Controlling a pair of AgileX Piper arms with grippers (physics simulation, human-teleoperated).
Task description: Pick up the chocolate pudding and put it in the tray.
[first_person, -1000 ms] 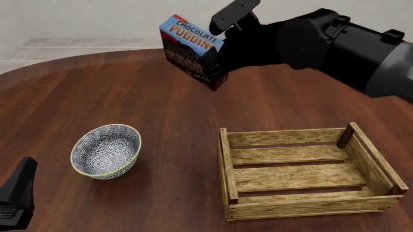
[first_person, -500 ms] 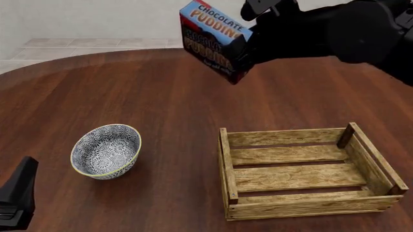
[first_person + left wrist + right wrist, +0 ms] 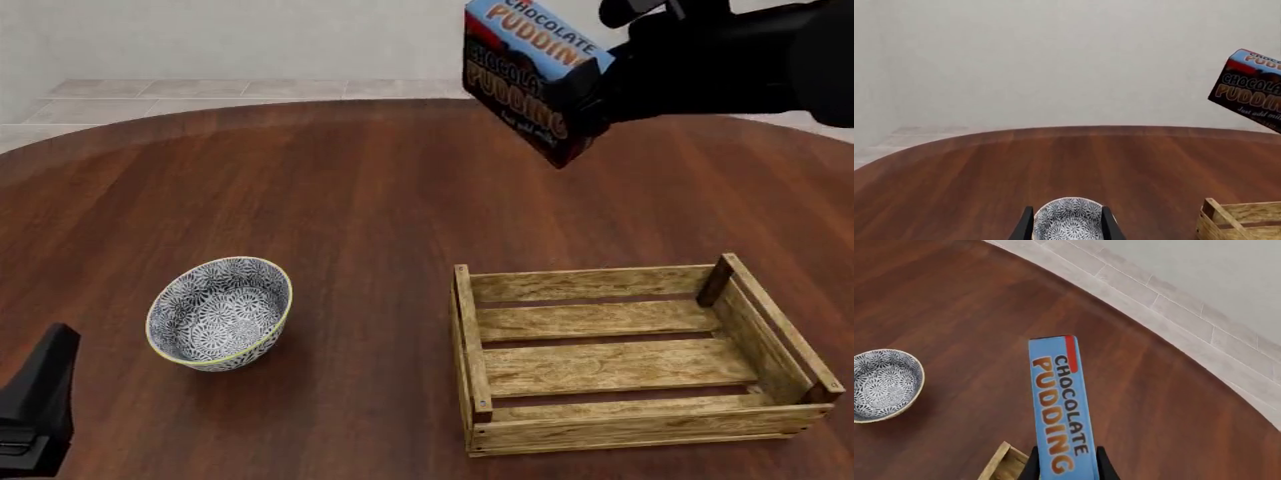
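My right gripper [image 3: 577, 100] grips the chocolate pudding [image 3: 523, 78] aloft, tilted, beyond the tray [image 3: 638, 352]; my left gripper [image 3: 1066, 227], fingers spread, frames the bowl [image 3: 220, 312].

- Right arm entering from 3 o'clock of the front view, raised high, reaching toward 12 o'clock.
- Right gripper [image 3: 581, 95] clamped on the chocolate pudding [image 3: 527, 75], carton tilted, held in the air.
- Right fingers [image 3: 1104, 467] pressed against both sides of the carton.
- Left gripper [image 3: 1066, 227] low at 7 o'clock of the front view, jaws parted, holding nothing.
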